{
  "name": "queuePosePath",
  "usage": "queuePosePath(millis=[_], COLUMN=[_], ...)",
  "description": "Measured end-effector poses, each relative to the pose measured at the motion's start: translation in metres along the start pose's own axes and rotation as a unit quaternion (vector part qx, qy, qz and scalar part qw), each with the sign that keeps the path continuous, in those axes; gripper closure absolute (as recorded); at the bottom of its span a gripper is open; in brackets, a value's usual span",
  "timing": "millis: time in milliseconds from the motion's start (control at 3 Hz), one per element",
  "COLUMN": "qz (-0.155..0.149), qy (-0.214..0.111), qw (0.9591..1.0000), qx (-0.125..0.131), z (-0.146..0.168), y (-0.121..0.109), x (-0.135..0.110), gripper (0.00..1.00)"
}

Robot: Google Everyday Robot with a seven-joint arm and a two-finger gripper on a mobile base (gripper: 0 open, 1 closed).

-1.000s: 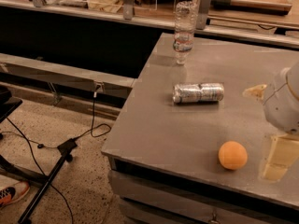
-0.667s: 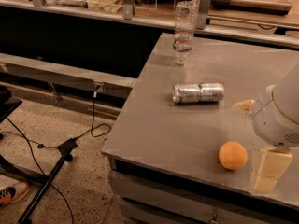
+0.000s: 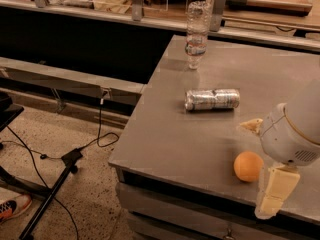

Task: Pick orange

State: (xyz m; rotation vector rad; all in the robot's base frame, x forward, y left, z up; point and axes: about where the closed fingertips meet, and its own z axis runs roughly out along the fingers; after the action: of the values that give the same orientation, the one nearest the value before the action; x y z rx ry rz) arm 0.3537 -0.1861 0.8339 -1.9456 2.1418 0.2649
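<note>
The arm (image 3: 311,103) enters from the right edge of the view and ends in a rounded white wrist housing (image 3: 291,135) at the lower right. Below and ahead of it sits the end effector (image 3: 254,169), its two cream fingers spread wide apart. The far finger (image 3: 250,125) points left, and the near finger (image 3: 275,191) angles down toward the bottom edge.

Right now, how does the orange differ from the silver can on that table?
The orange is round, matte and orange; the silver can is a shiny cylinder lying on its side. The orange sits near the front edge of the grey table; the silver can lies further back. The robot's open hand is at the orange, away from the silver can. Both rest on the table.
</note>
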Motion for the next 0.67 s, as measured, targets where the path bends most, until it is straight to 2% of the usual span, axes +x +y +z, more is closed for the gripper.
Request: queuePosePath(millis=[333,667], qz=[-0.001,0.000], qy=[0.000,-0.002], qw=[1.0000,1.0000], qx=[0.002,0.001], z=[-0.0011,-0.0016], y=[0.0001,0.0004], x=[-0.0013,-0.0021], gripper=[0.19,0.50])
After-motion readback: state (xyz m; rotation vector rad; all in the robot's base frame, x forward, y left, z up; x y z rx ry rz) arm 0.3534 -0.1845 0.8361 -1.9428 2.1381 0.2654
